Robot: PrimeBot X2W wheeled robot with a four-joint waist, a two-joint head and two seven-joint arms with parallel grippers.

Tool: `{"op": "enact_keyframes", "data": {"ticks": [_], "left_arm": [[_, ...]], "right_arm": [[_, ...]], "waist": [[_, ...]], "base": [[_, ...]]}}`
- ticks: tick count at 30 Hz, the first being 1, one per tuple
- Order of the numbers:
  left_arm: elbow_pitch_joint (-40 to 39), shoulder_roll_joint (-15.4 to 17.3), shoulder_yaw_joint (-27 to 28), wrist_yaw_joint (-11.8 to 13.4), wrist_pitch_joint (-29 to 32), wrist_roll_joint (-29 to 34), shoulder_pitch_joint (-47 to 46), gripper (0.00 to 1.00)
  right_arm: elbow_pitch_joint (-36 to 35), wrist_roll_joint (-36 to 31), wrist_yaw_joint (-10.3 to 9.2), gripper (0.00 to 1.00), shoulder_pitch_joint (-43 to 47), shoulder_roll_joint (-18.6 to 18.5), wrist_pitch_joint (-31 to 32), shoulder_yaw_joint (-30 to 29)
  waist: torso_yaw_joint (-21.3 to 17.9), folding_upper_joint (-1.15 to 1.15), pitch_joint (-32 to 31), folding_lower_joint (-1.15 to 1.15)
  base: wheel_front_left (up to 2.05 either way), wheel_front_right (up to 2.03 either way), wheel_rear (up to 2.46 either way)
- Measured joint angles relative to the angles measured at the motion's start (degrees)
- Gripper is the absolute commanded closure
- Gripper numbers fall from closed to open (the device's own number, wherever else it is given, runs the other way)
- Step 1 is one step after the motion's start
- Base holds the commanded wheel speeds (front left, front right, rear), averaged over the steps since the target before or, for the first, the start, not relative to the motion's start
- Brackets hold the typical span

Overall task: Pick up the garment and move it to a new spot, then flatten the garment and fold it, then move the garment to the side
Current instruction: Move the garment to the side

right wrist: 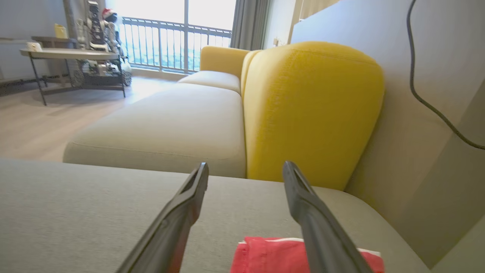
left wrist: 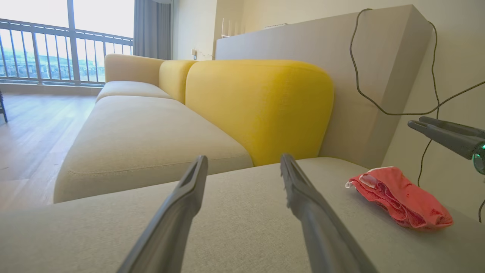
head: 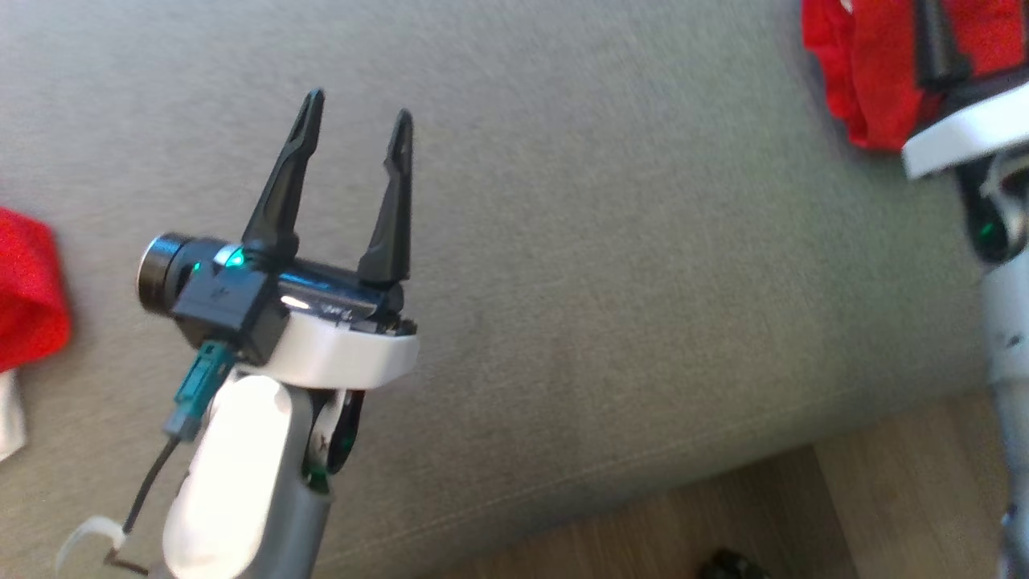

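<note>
Right wrist view: the red garment (right wrist: 269,256) lay bunched on the grey seat cushion (right wrist: 94,212), directly under the right gripper (right wrist: 245,167). It sat low between the two fingers, with a white edge along its far side. The right gripper's jaws stood wide apart and held nothing. Could not tell if the fingers touched the cloth.

Left wrist view: the garment was off to the right of the left gripper (left wrist: 243,158), well apart from it, a crumpled heap with a bit of white at one end. The right gripper's fingers hung just above it. The left gripper was spread just as wide, empty, over bare cushion.

Head view: the garment was at the far side of the right gripper, partly hidden by one dark finger. A second red cloth (head: 28,289) lay on the cushion left of the left gripper, well apart, with a white scrap (head: 8,418) just on its near side.

A yellow back cushion (right wrist: 310,110) stood ahead of both grippers, past the cushion's end. A black cable (left wrist: 356,68) hung on the wall to the right. Wooden floor (head: 723,515) ran behind the grippers, along the cushion's near edge. A table (right wrist: 68,55) and a balcony railing (left wrist: 57,49) were far off to the left.
</note>
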Motion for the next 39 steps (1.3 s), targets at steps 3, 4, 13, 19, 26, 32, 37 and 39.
{"op": "enact_keyframes", "data": {"ticks": [3, 4, 13, 19, 26, 32, 37, 39], "left_arm": [[-0.04, -0.16, 0.91, 0.80, 0.00, -1.76, 1.95, 0.00], [-0.04, -0.23, 1.20, 1.23, 0.00, -2.22, 2.77, 0.00], [0.32, -0.51, 2.74, 3.46, 0.00, -2.23, 9.40, 0.00], [1.63, -0.51, 3.14, 4.24, 0.00, -0.74, 13.49, 0.00], [3.81, -0.51, 3.24, 6.28, 0.01, 0.48, 16.60, 0.00], [6.02, -0.49, 3.92, 5.55, 0.01, -1.04, 18.90, 0.00], [6.73, -0.47, 4.68, 5.03, 0.01, -1.18, 20.22, 0.00], [6.79, -0.47, 4.79, 4.59, 0.01, -1.18, 20.22, 0.00]], "right_arm": [[-2.27, 0.03, 0.00, 0.00, 3.41, 1.41, 0.01, 1.02], [-3.01, 0.03, 0.00, 0.00, 4.66, 2.00, 0.01, 1.14], [-8.70, -3.19, 0.00, 0.00, 14.94, 5.46, 0.01, 1.91], [-11.79, -6.88, 0.00, 0.00, 23.45, 8.83, 0.01, 0.97], [-13.66, -9.53, 0.00, 0.00, 32.13, 12.23, 0.01, -0.67], [-14.82, -10.92, 0.00, 0.00, 35.73, 13.18, 0.01, -1.46], [-15.91, -8.14, 0.00, 0.00, 37.69, 13.32, 0.01, -1.59], [-16.50, -6.93, 0.00, 0.00, 37.97, 13.34, 0.01, -2.08]], "waist": [[1.72, 0.00, -2.78, 0.00], [2.32, 0.00, -3.70, 0.00], [7.75, 0.00, -10.60, 0.00], [11.50, 0.00, -14.52, 0.00], [14.90, 0.00, -18.10, 0.00], [16.23, 0.00, -20.29, 0.00], [16.36, 0.00, -21.05, 0.00], [16.27, 0.00, -20.97, 0.00]], "base": [[0.00, 0.00, 0.00], [0.00, 0.00, 0.00], [0.00, 0.00, 0.00], [0.00, 0.00, 0.00], [0.00, 0.00, 0.00], [0.00, 0.00, 0.00], [0.00, 0.00, 0.00], [0.00, 0.00, 0.00]]}}
